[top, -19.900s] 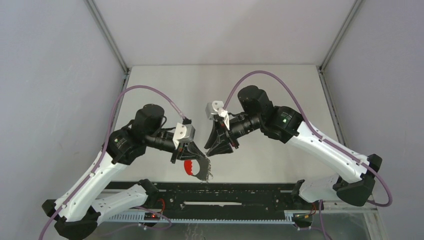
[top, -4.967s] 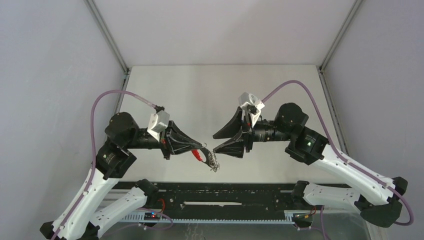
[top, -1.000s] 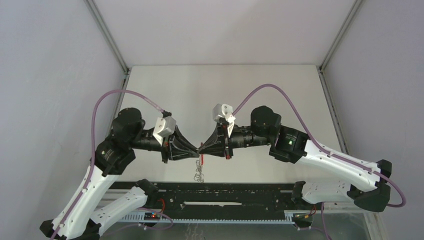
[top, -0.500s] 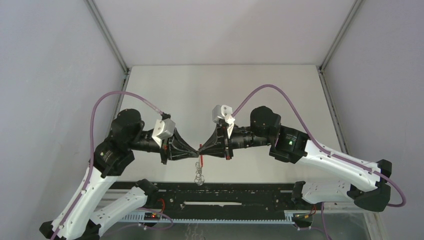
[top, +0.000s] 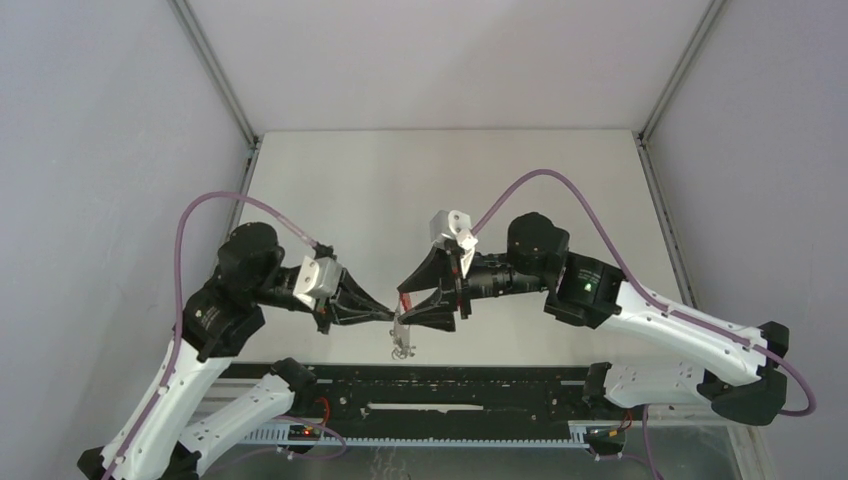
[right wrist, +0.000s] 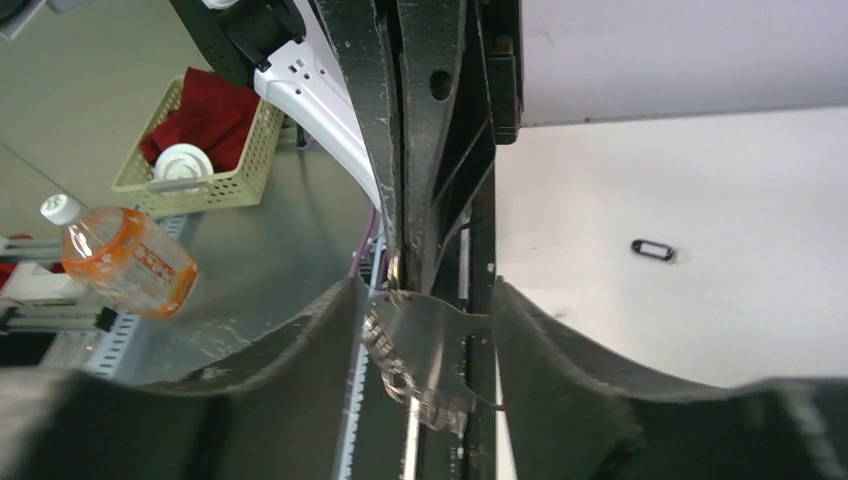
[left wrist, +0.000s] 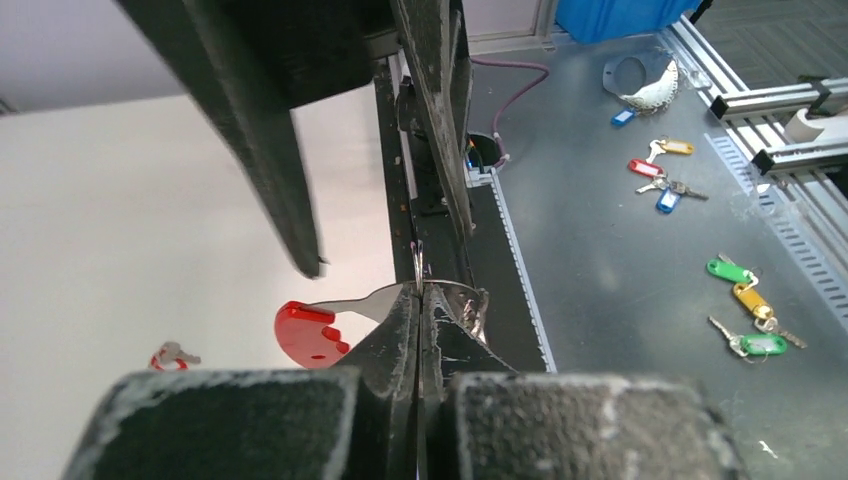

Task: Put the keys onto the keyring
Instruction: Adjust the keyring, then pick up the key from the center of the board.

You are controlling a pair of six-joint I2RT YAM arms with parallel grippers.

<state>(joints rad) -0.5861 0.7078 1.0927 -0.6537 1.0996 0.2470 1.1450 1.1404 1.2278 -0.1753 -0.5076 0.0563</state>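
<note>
My left gripper [left wrist: 420,292] is pinched flat, finger against finger. The thin wire of the keyring [left wrist: 418,262] stands up out of its tips, so it is clamped there. The red strap [left wrist: 305,333] juts out to one side of the pinch, above the pale table [left wrist: 120,220].

My right gripper [right wrist: 425,290] faces it tip to tip with its fingers spread wide. The keys [right wrist: 432,345] and their fine chain [right wrist: 385,368] hang between those fingers, just under the left tips. I cannot tell whether either finger touches the metal.

From above, the bunch dangles below the meeting point, close to the table's near edge. One stray key [left wrist: 172,354] lies on the table, well apart.
</note>
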